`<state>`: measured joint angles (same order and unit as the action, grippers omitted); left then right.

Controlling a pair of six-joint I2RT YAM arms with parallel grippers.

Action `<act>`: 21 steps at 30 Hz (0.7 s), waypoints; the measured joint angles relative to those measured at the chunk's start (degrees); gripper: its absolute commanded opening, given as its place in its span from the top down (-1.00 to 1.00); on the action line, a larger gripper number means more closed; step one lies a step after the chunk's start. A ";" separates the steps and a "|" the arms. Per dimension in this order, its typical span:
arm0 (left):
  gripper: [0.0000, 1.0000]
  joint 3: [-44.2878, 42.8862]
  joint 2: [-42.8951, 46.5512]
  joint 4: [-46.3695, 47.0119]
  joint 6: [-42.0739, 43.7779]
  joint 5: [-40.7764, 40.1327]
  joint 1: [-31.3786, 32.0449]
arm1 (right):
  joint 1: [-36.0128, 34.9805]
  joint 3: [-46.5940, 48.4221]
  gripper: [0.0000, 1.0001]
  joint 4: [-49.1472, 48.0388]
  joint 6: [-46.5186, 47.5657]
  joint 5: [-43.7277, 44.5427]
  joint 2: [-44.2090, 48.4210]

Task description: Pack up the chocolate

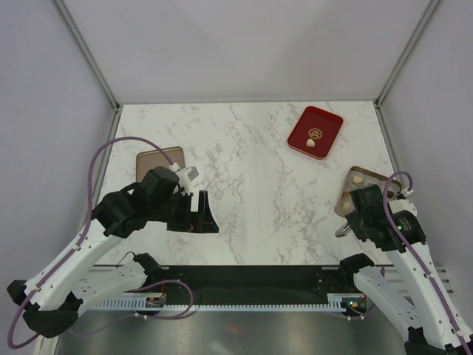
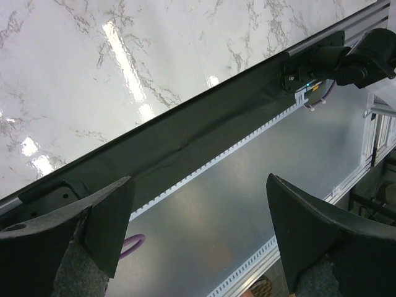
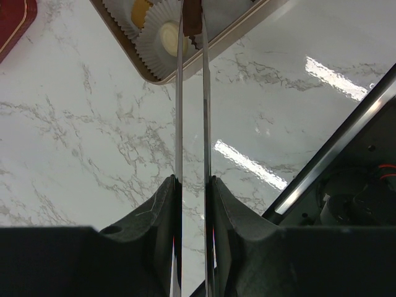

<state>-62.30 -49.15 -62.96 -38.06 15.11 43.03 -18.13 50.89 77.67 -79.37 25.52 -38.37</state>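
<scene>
**Q:** Item one: where do your two grippers stand?

**A:** Your left gripper (image 2: 198, 189) hangs over the white marble-patterned desk (image 1: 259, 192), short of the black rail (image 2: 185, 148). Its jaws are spread wide with nothing between them. Your right gripper (image 3: 192, 6) points at the tan rose-gold box (image 3: 158, 79) by the desk's right edge. Its two thin blades stand almost together, the jaws pinching a dark brown chocolate lump (image 3: 192, 18) at the tips. That lump sits over the box interior. You cannot tell from these views whether it touches anything below.

**Q:** Item two: the other chocolate?

**A:** The box holds white fluted paper cups (image 3: 154, 52). One cup holds a cream-white chocolate lump (image 3: 168, 38), and just beside it is a yellowish lump (image 3: 142, 9). Your right arm hides much of the box in the top view. One more cream-white lump (image 1: 312, 146) lies on the red rectangular tray (image 1: 329, 122) with a gold emblem, at the far right of the desk and apart from the box.

**Q:** Item three: anything else on the desk?

**A:** There is a tan rose-gold flat rectangular panel (image 1: 159, 157) on the left side, its near end covered by your left arm.
</scene>
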 measured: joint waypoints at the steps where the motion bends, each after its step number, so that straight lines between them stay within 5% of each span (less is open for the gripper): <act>1: -0.89 0.00 0.00 0.00 0.00 -0.04 0.15 | 0.04 -0.22 0.46 0.00 -0.39 0.07 0.24; 21: -0.90 -1.88 -0.39 -1.07 0.13 -2.67 1.99 | 3.37 -1.40 0.38 0.00 -9.70 1.38 0.35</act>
<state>-64.18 -49.54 -64.03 -37.93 12.45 45.01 -14.76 49.50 77.67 -89.08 26.89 -38.02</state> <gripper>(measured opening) 0.950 0.338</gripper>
